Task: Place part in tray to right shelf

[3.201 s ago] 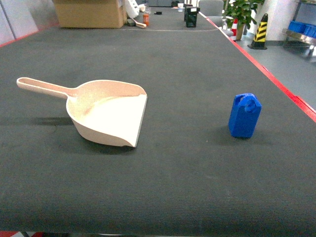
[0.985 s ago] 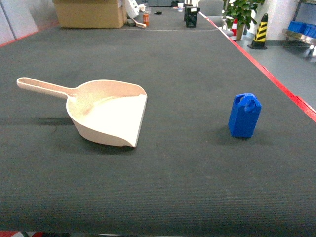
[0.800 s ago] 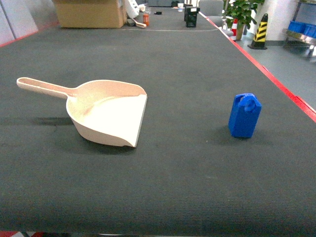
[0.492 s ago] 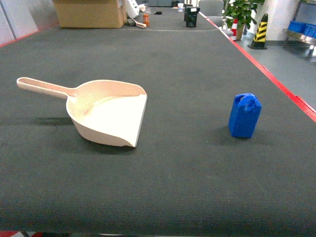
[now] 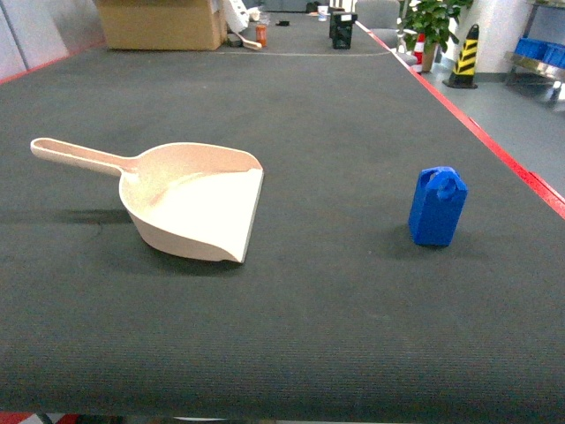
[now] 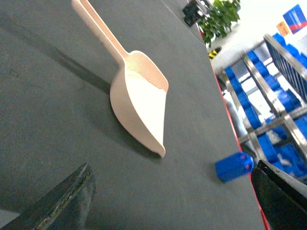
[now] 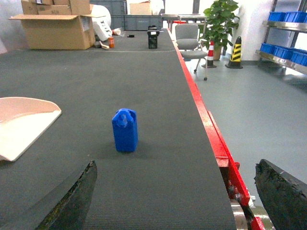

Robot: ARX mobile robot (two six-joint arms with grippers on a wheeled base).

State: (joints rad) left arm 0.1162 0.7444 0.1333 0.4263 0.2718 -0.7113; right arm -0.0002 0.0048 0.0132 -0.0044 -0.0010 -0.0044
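1. Nothing differs from the earlier head frames: the tray [image 5: 190, 199] and the part [image 5: 437, 208] lie exactly where they were, and no arm has entered the head view.
2. The tray rests on the left of the dark table [image 5: 335, 115]. Its long axis runs from the handle end at far left to the flat lip facing right, toward the part.
3. The part stands upright, domed top up, on the right side of the table, well apart from the tray and near the red edge strip [image 5: 494, 146].
4. The stretch of mat between tray and part is bare.
5. At the far end sit a cardboard box [image 5: 159, 22], a small black object [image 5: 342, 29], a potted plant [image 5: 433, 22] and a striped cone [image 5: 465, 55]; blue bins [image 5: 540, 49] sit on a rack at far right.
6. The left gripper [image 6: 172, 203] shows dark fingers at both lower corners of its wrist view, spread wide and empty.
7. The right gripper [image 7: 177, 201] is likewise spread wide, holding nothing, with the part ahead between its fingers.
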